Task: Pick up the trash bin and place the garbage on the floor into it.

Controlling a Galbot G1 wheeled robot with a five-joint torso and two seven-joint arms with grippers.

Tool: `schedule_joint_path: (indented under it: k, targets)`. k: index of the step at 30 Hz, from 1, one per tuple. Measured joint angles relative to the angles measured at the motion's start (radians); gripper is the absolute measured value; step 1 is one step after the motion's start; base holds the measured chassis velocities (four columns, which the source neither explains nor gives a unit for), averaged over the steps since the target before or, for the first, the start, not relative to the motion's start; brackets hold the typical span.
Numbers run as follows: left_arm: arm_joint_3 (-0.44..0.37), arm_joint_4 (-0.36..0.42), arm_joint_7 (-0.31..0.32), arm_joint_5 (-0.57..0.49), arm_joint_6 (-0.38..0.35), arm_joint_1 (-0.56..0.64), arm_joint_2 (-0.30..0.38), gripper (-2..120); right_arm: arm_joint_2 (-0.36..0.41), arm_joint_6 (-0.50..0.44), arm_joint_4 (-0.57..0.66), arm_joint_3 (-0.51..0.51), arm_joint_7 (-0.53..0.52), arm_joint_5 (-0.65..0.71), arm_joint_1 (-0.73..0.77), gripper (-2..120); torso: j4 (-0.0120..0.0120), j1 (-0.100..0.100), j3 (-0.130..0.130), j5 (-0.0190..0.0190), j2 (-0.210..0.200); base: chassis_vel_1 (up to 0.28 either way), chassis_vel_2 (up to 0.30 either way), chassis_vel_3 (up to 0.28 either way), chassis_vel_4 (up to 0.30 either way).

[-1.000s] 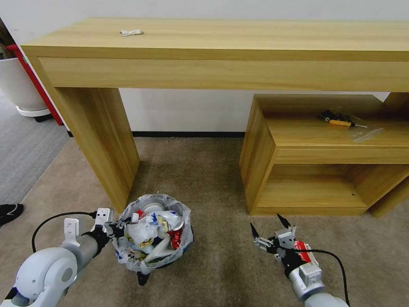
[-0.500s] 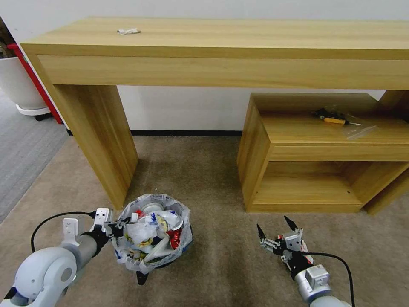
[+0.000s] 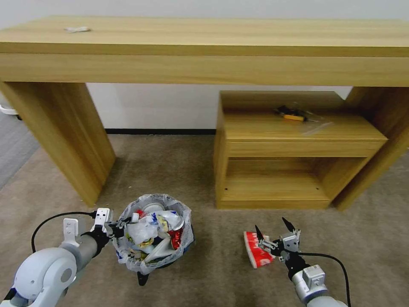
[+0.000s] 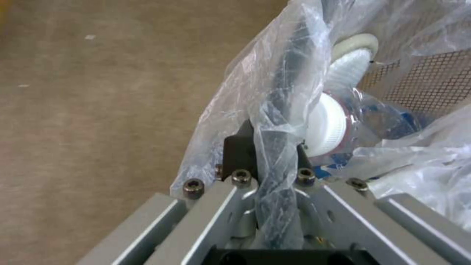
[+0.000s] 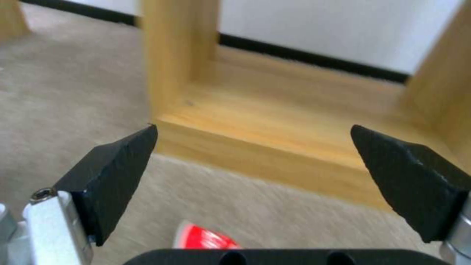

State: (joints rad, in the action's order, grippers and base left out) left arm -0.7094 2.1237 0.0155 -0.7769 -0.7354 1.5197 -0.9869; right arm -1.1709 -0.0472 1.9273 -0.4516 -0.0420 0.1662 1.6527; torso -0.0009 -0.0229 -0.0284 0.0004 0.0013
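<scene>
The trash bin (image 3: pixel 162 198), black with a crinkled clear bag, hangs just above the floor (image 3: pixel 200 170) at lower left, heaped with garbage: a crushed red can (image 3: pixel 175 237), tissue and wrappers. My left gripper (image 3: pixel 112 230) is shut on its rim; in the left wrist view the left gripper (image 4: pixel 275 147) pinches the bag-wrapped rim, with the black mesh wall (image 4: pixel 422 81) beside it. A red-white carton (image 3: pixel 257 250) lies on the carpet. My right gripper (image 3: pixel 272 227) stands open just right of it, low over the floor. The right wrist view has the right gripper (image 5: pixel 255 162) wide open above the carton (image 5: pixel 208 239).
A long wooden desk (image 3: pixel 204 47) spans the back, its leg (image 3: pixel 64 136) standing left of the bin. A low wooden shelf unit (image 3: pixel 294 145) stands right ahead of the right gripper, a bagged screwdriver (image 3: pixel 294 115) on top. Grey ribbed carpet (image 3: pixel 12 157) starts at far left.
The camera has swung right, so the desk and shelf sit farther left in the picture. The carton, earlier beside my right wrist, now lies left of the open right gripper.
</scene>
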Motion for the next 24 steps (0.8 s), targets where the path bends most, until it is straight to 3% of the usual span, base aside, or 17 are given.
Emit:
schedule_joint_path:
  k: [6, 12, 18, 24]
  targets:
    - [-0.002, 0.000, -0.001, 0.001, 0.000, 0.005, -0.003, 0, 0.002, 0.109, -0.089, -0.002, 0.050, 0.116, -0.057, 100, -0.0001, 0.000, 0.000, 0.0000, 0.000, -0.159, -0.184, 0.177, 0.136]
    - [-0.005, 0.004, 0.003, 0.004, 0.000, 0.008, -0.001, 0, 0.013, 0.236, -0.184, 0.019, 0.162, 0.200, -0.150, 100, 0.0006, 0.000, 0.000, -0.0005, 0.000, 0.028, 0.039, -0.033, -0.029]
    - [-0.015, 0.003, 0.005, 0.004, 0.000, 0.012, 0.007, 0, 0.024, 0.325, -0.256, 0.074, 0.159, 0.227, -0.217, 100, 0.0002, 0.000, 0.000, -0.0001, 0.000, 0.010, 0.008, -0.005, -0.008]
    - [-0.019, 0.007, 0.006, 0.000, 0.000, 0.014, 0.017, 0, 0.015, 0.349, -0.346, 0.125, 0.143, 0.202, -0.269, 94, 0.0000, 0.000, 0.000, -0.0004, 0.000, 0.000, 0.000, 0.000, 0.000]
